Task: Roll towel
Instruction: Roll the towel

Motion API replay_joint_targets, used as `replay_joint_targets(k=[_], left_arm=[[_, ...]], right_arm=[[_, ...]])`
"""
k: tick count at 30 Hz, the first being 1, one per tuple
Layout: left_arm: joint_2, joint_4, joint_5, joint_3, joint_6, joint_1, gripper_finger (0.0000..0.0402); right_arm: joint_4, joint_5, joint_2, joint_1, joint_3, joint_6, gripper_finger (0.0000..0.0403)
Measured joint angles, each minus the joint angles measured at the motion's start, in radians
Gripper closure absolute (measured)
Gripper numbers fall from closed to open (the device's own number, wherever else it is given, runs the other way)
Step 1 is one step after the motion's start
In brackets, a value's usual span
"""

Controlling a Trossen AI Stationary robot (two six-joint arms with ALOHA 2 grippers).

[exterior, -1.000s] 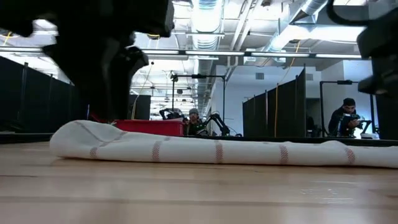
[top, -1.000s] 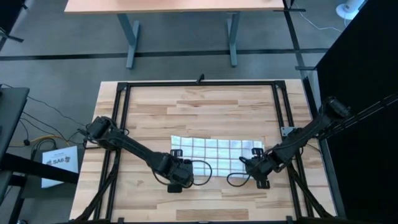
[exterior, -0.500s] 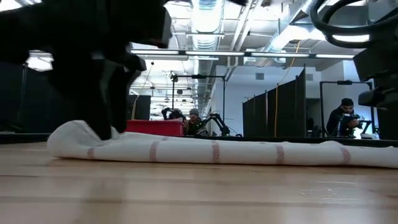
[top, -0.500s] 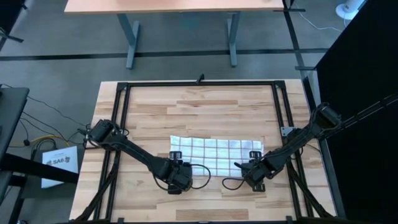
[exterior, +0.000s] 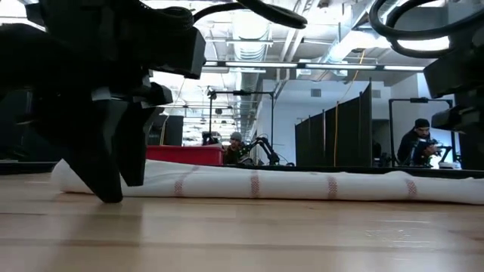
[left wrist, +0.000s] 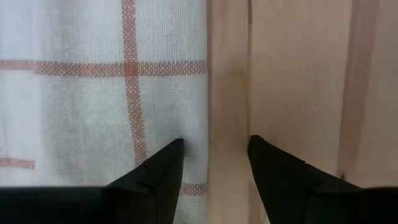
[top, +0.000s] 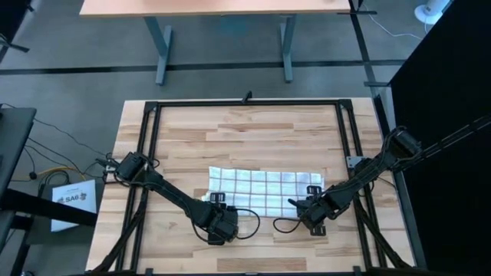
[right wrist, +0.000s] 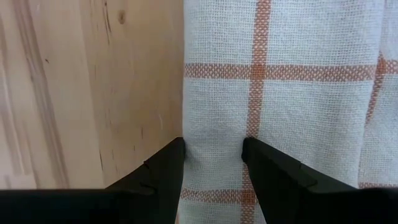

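Note:
The towel is white with a grid of lines that look dark from above and reddish in the wrist views. It lies along the table's middle as a low, flattened strip. My left gripper is open and points down at the towel's near left corner. One finger stands over the cloth and the other over bare wood. My right gripper is open and points down at the near right corner. Its fingers stand over the towel's edge strip. My left gripper points down, its fingertips at table level just in front of the towel's left end. One finger stands over the towel's edge. I cannot tell whether it touches the cloth. My right gripper has both fingers over the towel's edge strip, coming from above. I cannot tell whether they touch the cloth.
A black frame runs around the wooden tabletop. Bare wood lies beyond the towel and along the near edge. A person and dark partitions stand in the room behind.
Both grippers have gone down toward the table. My left gripper has gone almost straight down at the towel's near left corner. The raised hump at that end has sunk a little.

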Motion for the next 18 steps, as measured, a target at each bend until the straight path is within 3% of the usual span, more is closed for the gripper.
replay_joint_targets(k=[9,14,18], left_arm=[[0.037,-0.025,-0.034,0.001,-0.009,0.0,0.0233],[0.042,-0.063,-0.134,-0.002,-0.043,0.001,0.0233],[0.042,-0.054,-0.151,-0.004,-0.044,0.003,0.0233]], right_arm=[[0.0,-0.002,0.001,-0.002,0.0,0.023,0.0245],[-0.001,0.004,0.001,0.014,0.0,0.043,0.0248],[-0.001,0.003,0.001,0.013,0.0,0.043,0.0248]])
